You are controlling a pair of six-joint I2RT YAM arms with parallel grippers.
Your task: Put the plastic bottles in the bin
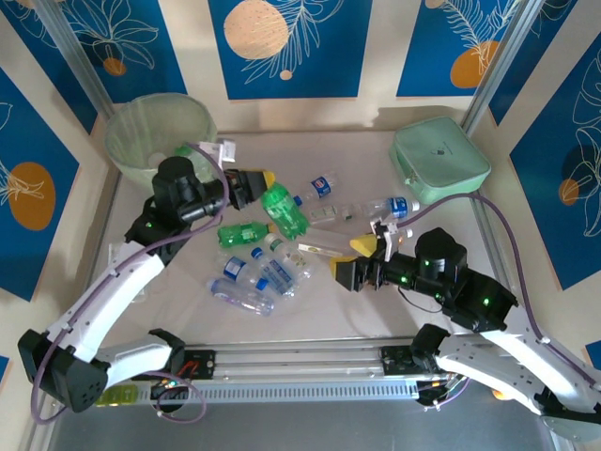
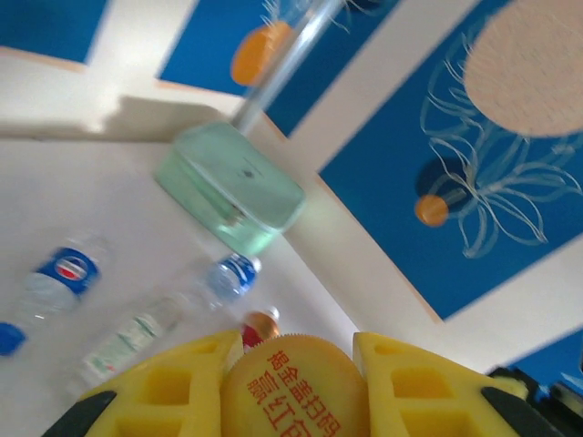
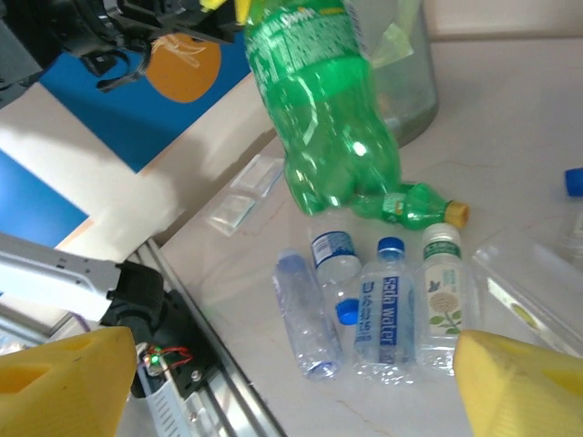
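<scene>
**tinker_joe:** Four clear bottles (image 1: 252, 279) lie bunched closest to the arm bases, mostly blue labels and caps, nothing touching them. Why's the right pincer (image 1: 349, 261) just parked beside that bunch?

**mel_b:** Its wrist view has the yellow fingers (image 3: 64, 382) spread wide at either edge, nothing between them, aimed straight at the bunch. My guess is it's lined up for one of those and is giving the other arm room first.

**tinker_joe:** And the big green bottle (image 1: 285, 211) a bit further out?

**mel_b:** That's the one in play. The left pincer (image 1: 263, 183) is clamped on its top end. In its own view the orange-yellow cap (image 2: 296, 391) sits squeezed between the two yellow pads. Makes sense to me: the body's crumpled and probably slippery, while the cap end is stiff. From the right wrist view it looks lifted off the bench (image 1: 310, 319), with the body dangling over a smaller green bottle (image 1: 242, 233) that's lying flat.

**tinker_joe:** So not binned yet.

**mel_b:** Nope. The bin (image 1: 131, 127) sits at the far left corner, just behind that arm, bag-lined with its mouth facing up. I'd say it only needs a short swing back and a drop. The other bottles are scattered mid-bench, a couple out toward the mint-green case (image 1: 439, 160) at far right, which isn't part of the job.
</scene>
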